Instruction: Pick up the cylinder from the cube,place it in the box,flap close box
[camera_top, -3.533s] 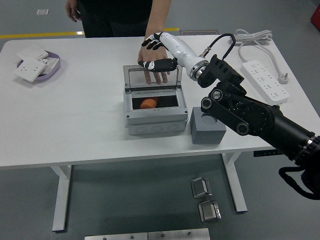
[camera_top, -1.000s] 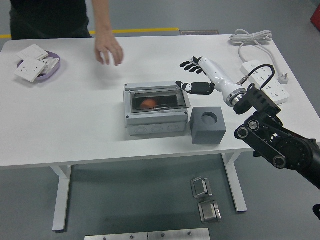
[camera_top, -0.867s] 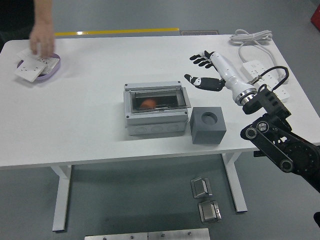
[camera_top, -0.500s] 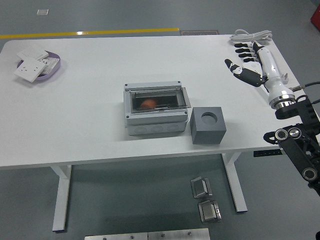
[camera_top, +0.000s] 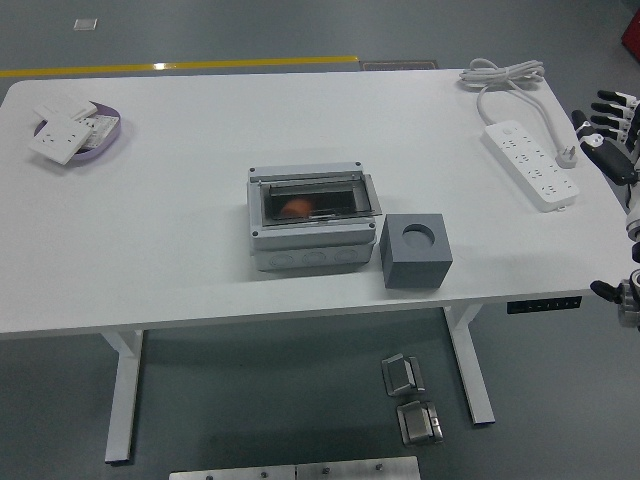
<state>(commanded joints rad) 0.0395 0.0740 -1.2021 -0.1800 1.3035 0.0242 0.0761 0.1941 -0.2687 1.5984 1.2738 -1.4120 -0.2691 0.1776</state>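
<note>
A grey box (camera_top: 311, 245) stands at the table's middle with its clear flap (camera_top: 312, 198) shut. An orange cylinder (camera_top: 295, 208) lies inside it, seen through the flap. A dark grey cube (camera_top: 415, 250) with an empty round hole on top stands just right of the box. My right hand (camera_top: 611, 133) is at the picture's right edge, beyond the table's right side, with its fingers spread and holding nothing. My left arm is out of view.
A white power strip (camera_top: 535, 165) with a coiled cable (camera_top: 502, 74) lies at the back right. A purple dish (camera_top: 105, 137) with white switch plates (camera_top: 62, 138) sits at the back left. Metal parts (camera_top: 410, 397) lie on the floor under the table.
The flap went from raised to shut. My right arm drew back from the box to the right edge. The person's hand left the box and went out of view.
</note>
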